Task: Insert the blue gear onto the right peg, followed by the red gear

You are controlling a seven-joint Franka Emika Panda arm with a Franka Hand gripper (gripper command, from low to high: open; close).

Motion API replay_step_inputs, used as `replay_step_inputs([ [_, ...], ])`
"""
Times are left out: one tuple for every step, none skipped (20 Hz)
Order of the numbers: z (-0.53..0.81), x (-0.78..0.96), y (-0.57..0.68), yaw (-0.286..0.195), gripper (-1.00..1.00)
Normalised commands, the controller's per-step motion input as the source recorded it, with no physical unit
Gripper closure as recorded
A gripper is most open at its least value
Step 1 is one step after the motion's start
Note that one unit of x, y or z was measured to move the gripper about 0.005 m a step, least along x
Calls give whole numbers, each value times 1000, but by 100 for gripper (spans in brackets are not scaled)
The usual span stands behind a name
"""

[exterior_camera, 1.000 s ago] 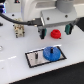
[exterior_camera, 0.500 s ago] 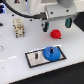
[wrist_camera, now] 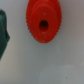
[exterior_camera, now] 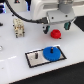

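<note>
From my remote station I count 1 blue gear (exterior_camera: 51,53) and 1 red gear (exterior_camera: 55,34) on the white table (exterior_camera: 70,67). The blue gear sits on the black-rimmed plate (exterior_camera: 34,60), toward the exterior view's right, fitted onto the right peg; 1 thin pin (exterior_camera: 36,57) stands free beside it. The red gear lies apart, under the gripper (exterior_camera: 56,24), with bare table around it. The fingers are spread wide. No writing is legible.
</note>
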Motion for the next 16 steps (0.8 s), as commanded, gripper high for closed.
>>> replay_step_inputs([
  [-394, -100, 169, 0, -100],
  [-383, -134, 171, 0, -100],
  [-371, -177, 171, 0, -100],
  [-363, -226, 163, 0, -100],
  [-326, -251, 134, 0, -100],
  [-331, -243, 134, 0, -100],
  [-326, -251, 100, 0, -100],
  [-326, -237, 83, 0, -100],
  [-331, -249, 69, 0, -100],
  [-351, -257, 46, 0, 100],
  [-340, -266, 23, 0, 100],
  [-334, -263, 40, 0, 100],
  [-289, -266, 46, 0, 100],
  [-266, -263, 37, 0, 100],
  [-243, -257, 37, 0, 100],
  [-209, -260, 29, 0, 100],
])
